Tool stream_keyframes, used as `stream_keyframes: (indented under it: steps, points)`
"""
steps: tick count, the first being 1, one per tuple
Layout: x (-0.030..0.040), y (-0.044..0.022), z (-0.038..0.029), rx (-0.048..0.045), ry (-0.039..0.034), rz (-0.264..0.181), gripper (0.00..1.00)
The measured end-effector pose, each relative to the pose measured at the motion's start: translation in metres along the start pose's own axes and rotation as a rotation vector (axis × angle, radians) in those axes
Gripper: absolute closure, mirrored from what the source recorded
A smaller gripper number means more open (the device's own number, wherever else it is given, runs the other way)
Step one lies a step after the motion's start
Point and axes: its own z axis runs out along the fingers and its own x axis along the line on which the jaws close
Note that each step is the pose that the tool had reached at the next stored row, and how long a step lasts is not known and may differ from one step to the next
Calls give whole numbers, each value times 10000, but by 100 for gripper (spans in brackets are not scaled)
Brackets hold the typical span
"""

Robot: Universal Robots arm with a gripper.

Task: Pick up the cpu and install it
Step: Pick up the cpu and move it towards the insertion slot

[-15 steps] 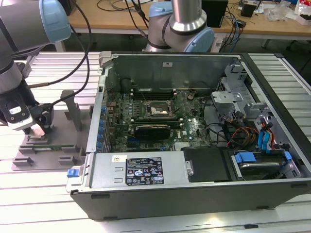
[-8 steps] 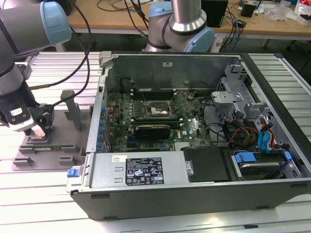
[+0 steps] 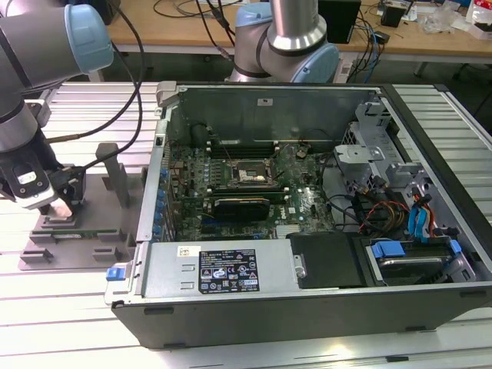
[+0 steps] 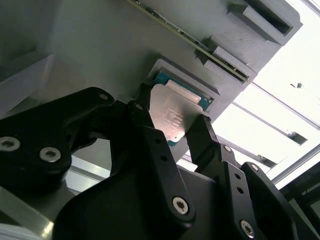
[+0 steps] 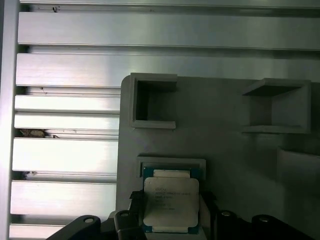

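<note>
The small flat square cpu with the shiny silver-grey metal top (image 4: 172, 117) lies in a shallow recess of the grey plastic fixture tray (image 5: 225, 150), which keeps it square for pickup. The black gripper (image 4: 170, 132) has 2 fingers (image 4: 202, 137) flanking it; whether they already press its edges I cannot tell

The cpu (image 5: 171, 209) lies silver side up in a shallow framed pocket of the grey holder plate (image 5: 225, 155), between the gripper (image 5: 171, 220) fingers (image 5: 135, 210), which stand either side; beyond it, two box-shaped recesses (image 5: 154, 102)
</note>
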Motion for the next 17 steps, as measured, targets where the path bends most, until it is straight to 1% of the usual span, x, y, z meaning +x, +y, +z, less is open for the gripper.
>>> stream_keyframes:
  steps: [3, 4, 5, 9, 10, 11, 15, 17]
  points:
    - [1, 1, 1, 0, 0, 0, 45]
    - [1, 2, 1, 0, 0, 0, 39]
    - [1, 2, 4, 0, -1, 0, 39]
    - [16, 4, 21, 3, -43, -158, 39]
    - [21, 5, 27, 4, -62, -177, 39]
    - [27, 8, 38, 4, -95, -204, 39]
    - [27, 29, 55, 6, -111, -236, 39]
    - [29, 31, 81, 8, -109, -236, 39]
